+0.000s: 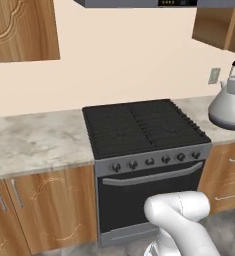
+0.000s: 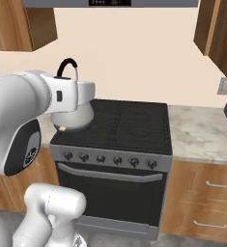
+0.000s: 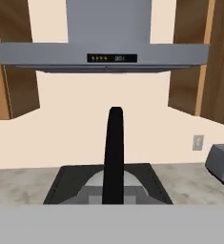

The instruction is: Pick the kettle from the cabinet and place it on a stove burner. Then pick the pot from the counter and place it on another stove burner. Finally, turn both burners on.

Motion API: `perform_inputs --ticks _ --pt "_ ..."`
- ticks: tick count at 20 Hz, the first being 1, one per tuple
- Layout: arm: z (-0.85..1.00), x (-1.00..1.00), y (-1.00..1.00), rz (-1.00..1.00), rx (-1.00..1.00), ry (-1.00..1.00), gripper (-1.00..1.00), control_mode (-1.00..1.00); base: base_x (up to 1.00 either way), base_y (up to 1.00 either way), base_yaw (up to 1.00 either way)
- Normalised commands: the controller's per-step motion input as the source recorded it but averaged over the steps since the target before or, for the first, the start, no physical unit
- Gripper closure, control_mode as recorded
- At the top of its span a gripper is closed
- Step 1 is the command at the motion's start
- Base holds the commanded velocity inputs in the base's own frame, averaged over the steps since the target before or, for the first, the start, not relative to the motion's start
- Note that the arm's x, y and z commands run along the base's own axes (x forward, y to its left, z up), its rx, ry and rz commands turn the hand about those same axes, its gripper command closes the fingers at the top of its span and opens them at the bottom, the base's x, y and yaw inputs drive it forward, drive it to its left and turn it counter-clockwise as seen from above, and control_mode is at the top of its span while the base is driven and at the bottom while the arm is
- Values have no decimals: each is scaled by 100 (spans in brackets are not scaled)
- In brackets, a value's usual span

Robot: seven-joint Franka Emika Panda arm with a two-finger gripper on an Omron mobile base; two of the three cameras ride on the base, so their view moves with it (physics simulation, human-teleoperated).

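Hand view shows the gripper (image 3: 114,200) clamped on the kettle's black handle (image 3: 114,152), the silver kettle (image 3: 95,183) hanging below it. Beyond lie the black stove burners (image 3: 66,183), then the grey range hood (image 3: 104,55) on the wall.

I see the silver-grey kettle (image 2: 75,117), upright with its thin black arched handle (image 3: 114,152) on top, hanging in front of the black stove burners (image 1: 141,125); their ridged grates are bare, beside the marbled worktop (image 1: 34,140).
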Motion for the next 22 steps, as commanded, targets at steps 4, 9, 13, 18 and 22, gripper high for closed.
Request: perform_inputs --ticks 4,9,13,18,22 --pt "0 0 0 0 0 0 100 100 68 4 0" --pt "0 0 0 0 0 0 100 100 69 3 0" --pt "0 0 0 0 0 0 100 100 74 4 0" --pt "0 0 0 0 0 0 100 100 61 0 0" --pt "0 2 0 0 0 0 100 -100 15 0 0"
